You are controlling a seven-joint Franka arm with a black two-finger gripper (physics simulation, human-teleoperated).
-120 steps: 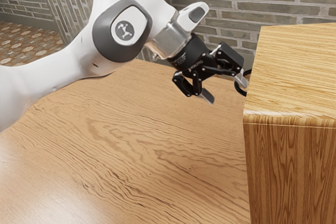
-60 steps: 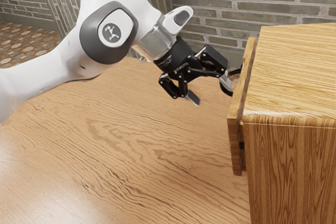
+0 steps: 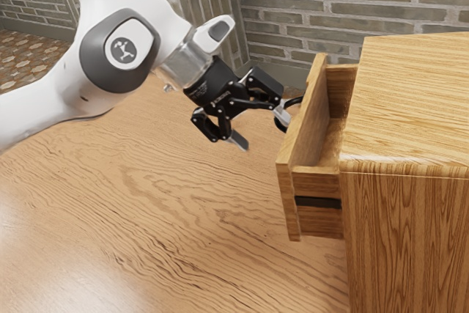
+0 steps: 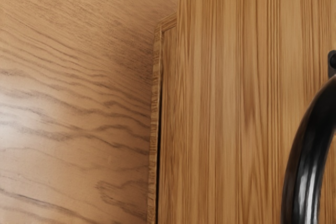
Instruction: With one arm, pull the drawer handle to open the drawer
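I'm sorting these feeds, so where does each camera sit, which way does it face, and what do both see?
Exterior view: beside the table, facing across it toward the cabinet and its open drawer front; the white arm and black gripper show.
Wrist view: on the arm's hand, facing the drawer front close up, the black handle just ahead.
Shared: drawer front, handle, table.

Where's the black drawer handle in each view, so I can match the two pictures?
Exterior view: the drawer handle is the black loop on the pulled-out drawer front, beside the claw.
Wrist view: the drawer handle is the thick black curve against vertical wood grain.
Shared landmark: the drawer front.
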